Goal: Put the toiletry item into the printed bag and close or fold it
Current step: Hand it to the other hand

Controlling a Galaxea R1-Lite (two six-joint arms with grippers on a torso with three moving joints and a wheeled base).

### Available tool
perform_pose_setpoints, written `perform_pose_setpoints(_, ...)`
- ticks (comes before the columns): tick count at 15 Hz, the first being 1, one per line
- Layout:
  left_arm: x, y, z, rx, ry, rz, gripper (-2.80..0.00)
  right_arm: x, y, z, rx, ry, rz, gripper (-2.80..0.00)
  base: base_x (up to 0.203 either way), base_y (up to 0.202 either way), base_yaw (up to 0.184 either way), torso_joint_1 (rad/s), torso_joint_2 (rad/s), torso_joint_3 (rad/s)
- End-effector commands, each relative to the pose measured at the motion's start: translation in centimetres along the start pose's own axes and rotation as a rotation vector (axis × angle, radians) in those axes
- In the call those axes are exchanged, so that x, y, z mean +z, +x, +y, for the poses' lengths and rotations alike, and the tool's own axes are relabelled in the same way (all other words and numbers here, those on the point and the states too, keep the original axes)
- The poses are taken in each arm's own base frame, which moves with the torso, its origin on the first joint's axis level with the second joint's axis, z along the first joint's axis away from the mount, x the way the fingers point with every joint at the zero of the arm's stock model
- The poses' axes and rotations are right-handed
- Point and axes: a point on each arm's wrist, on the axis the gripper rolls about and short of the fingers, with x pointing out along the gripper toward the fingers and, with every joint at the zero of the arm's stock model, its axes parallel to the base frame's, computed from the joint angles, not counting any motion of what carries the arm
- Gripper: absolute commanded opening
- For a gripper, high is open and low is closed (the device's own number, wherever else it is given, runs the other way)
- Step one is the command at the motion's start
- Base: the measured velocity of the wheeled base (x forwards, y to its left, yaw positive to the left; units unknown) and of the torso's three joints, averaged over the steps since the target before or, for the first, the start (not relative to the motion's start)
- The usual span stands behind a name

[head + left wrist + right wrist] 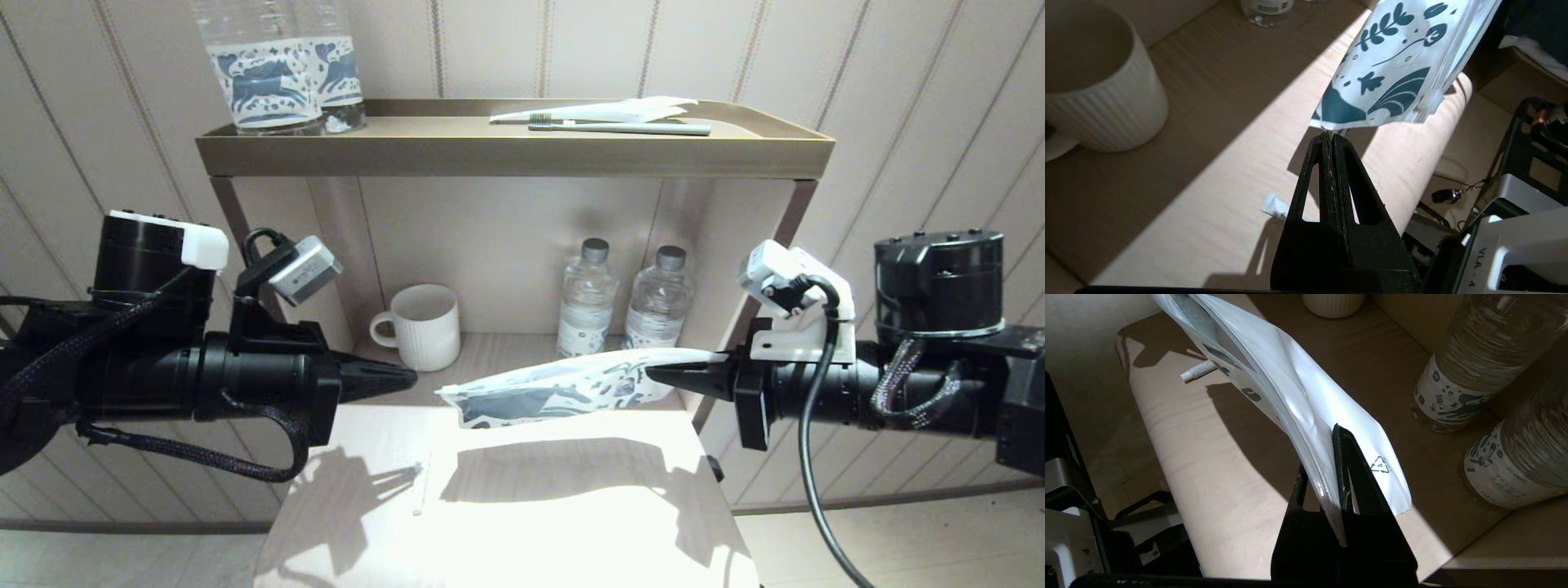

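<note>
The right gripper pinches one end of the flat white printed bag with the blue horse, holding it up above the pale table; the left gripper is squeezed shut on nothing, just beside the bag's free end; the small white tube lies on the table under the bag; behind stand a ribbed white mug and two clear water bottles; the table's front is bare.
</note>
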Motion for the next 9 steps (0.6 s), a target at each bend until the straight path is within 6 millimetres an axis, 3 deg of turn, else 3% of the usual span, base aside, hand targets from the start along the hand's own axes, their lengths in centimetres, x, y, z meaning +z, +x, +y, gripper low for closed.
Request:
perform_pose_setpoints(1,-0.1,-0.3,0.4,0.014,-0.005,-0.003,-2.8,0.1,-0.1,-0.1,-0.001,-0.005,-0.006,-2.8,0.0,0.0,0.0,0.0,0.0,0.0)
perform_pose_setpoints(5,-0.2,-0.6,0.5,0.029,0.027,-0.003,-2.8,0.1,-0.2,0.0,0.002,-0.002,-0.008,-2.8,0.0,0.0,0.0,0.0,0.0,0.0)
perform_pose_setpoints(9,-1.3,0.3,1.3,0.021,0.039,0.043,-2.8,0.1,-0.2,0.1,0.011,0.011,0.005,-2.8,0.0,0.0,0.0,0.0,0.0,0.0)
